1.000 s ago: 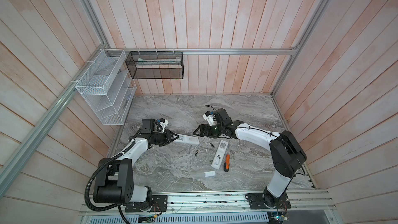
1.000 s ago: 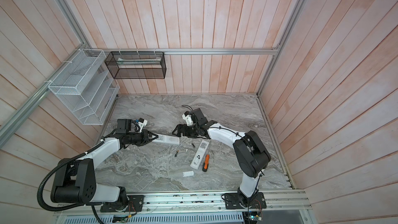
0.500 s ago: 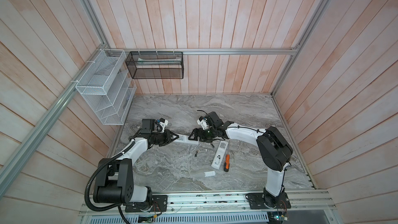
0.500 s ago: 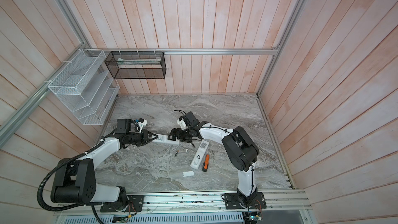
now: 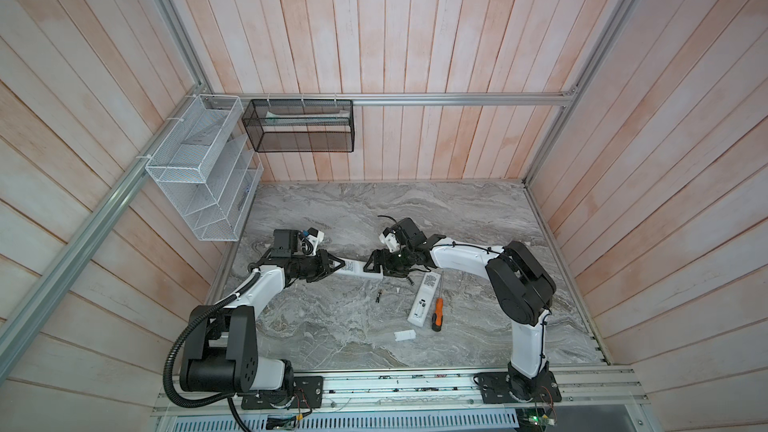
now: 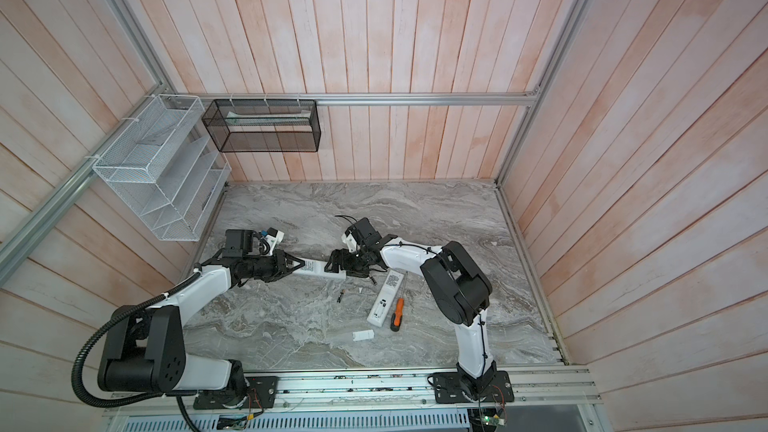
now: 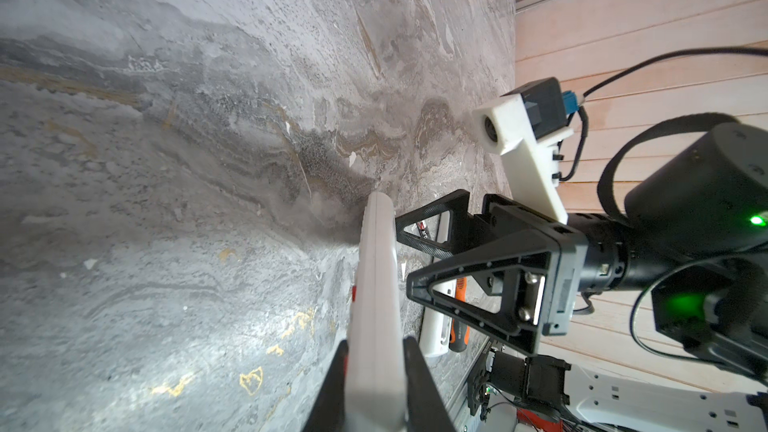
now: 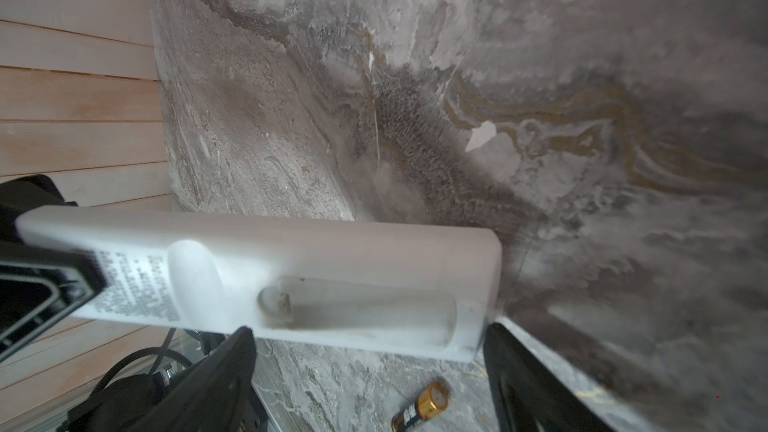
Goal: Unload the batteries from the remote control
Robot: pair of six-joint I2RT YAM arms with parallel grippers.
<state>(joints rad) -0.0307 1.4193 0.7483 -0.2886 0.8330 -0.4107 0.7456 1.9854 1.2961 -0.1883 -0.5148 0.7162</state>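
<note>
On the left of the marble tabletop (image 5: 457,218), my left gripper (image 5: 338,265) is pinching the white remote control (image 5: 355,270) by one end, with its jaws pressed onto it. Further right, my right gripper (image 8: 368,332) is hovering at the closed battery cover (image 8: 365,309) with its jaws spread wide, straddling the cover and clamping nothing that I can see. The cover facing the right wrist camera is looking closed, so I cannot tell whether a cell is hiding inside. One battery (image 8: 422,407) is lying loose on the marble just under that end, and in a top view two batteries (image 5: 379,297) are showing near the second remote (image 5: 424,297). To do this step well, I am thinking of holding the left grip firm, taking the cover off and tipping the bay downward. I would also bring one right fingertip into the slot rather than squeezing the shell, so that anything left rolls out. The printed label (image 8: 133,284) on the held remote is blurring past reading, and the print on the black-and-gold battery is too small. Rightmost, an orange-handled screwdriver (image 5: 436,313) and a white battery cover (image 5: 405,334) are lying apart.
</note>
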